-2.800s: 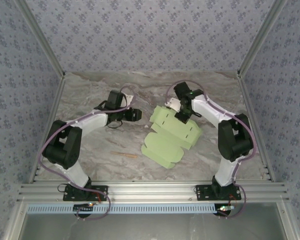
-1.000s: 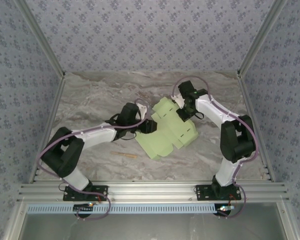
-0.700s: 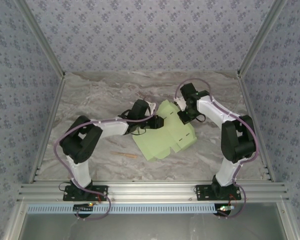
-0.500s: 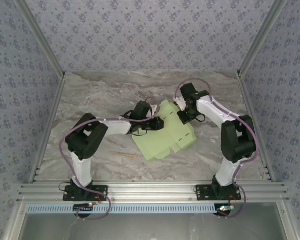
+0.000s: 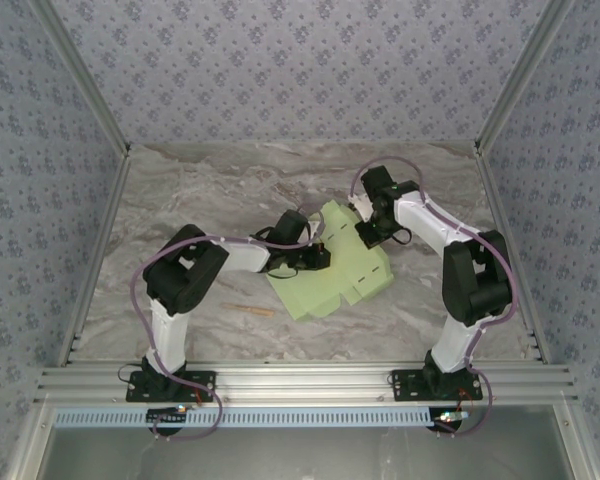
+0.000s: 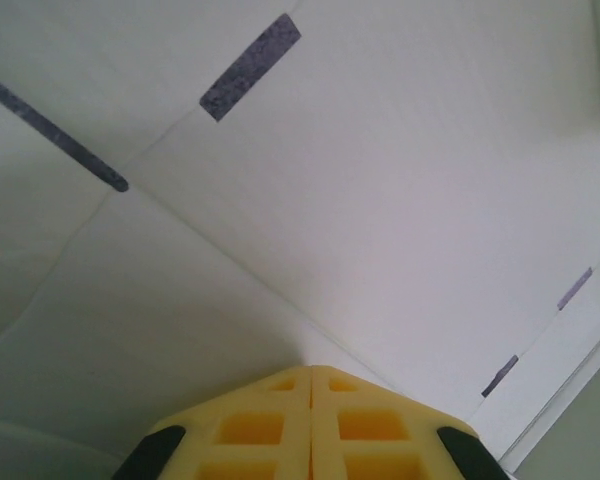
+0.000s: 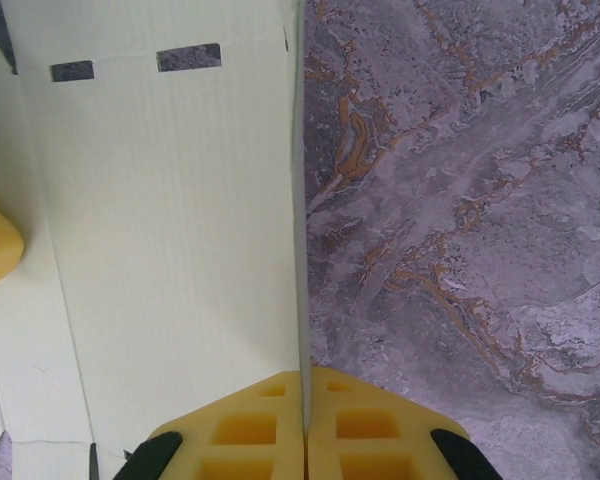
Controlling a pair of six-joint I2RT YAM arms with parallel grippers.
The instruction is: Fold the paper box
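**Thin card may buckle or slip**

The paper box (image 5: 342,272) lies half-flat at mid-table. The right gripper (image 7: 305,380) is clamped on its edge. The left gripper (image 6: 311,375), fingers closed together, presses the sheet. Too hard a push could crumple it or tug it free.

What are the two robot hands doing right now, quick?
Left gripper: fingers shut, tips against the pale green die-cut card sheet; a pinch cannot be told.
Right gripper: fingers shut on that sheet's edge.
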